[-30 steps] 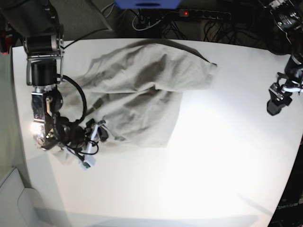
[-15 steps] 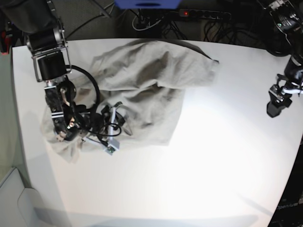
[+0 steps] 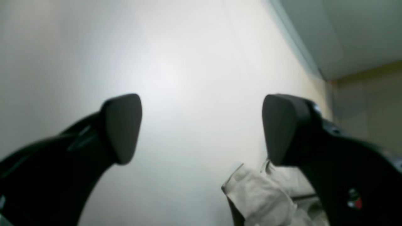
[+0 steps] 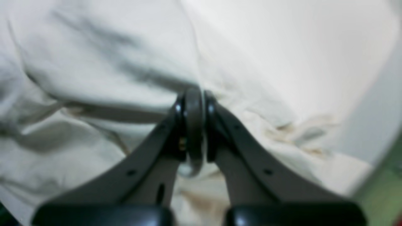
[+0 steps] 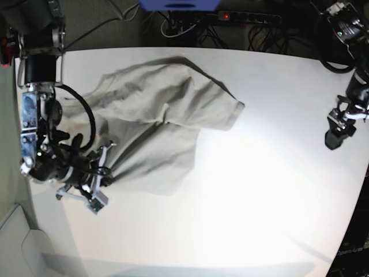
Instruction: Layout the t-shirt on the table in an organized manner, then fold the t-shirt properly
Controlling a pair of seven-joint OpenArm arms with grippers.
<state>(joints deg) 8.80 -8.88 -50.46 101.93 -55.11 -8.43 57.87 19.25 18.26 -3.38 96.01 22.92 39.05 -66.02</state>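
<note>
Wrinkled grey-beige t-shirt [image 5: 155, 121] lies bunched on the white table [image 5: 253, 190].

T-shirt [image 5: 155, 124] plain grey-beige (no print); table [image 5: 259, 190] matte white; jaws black

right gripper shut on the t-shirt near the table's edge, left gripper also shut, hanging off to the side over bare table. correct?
Not quite. The left gripper is open: the left wrist view shows its fingers wide apart over bare table. The rest holds: the right gripper is shut on the t-shirt.
</note>
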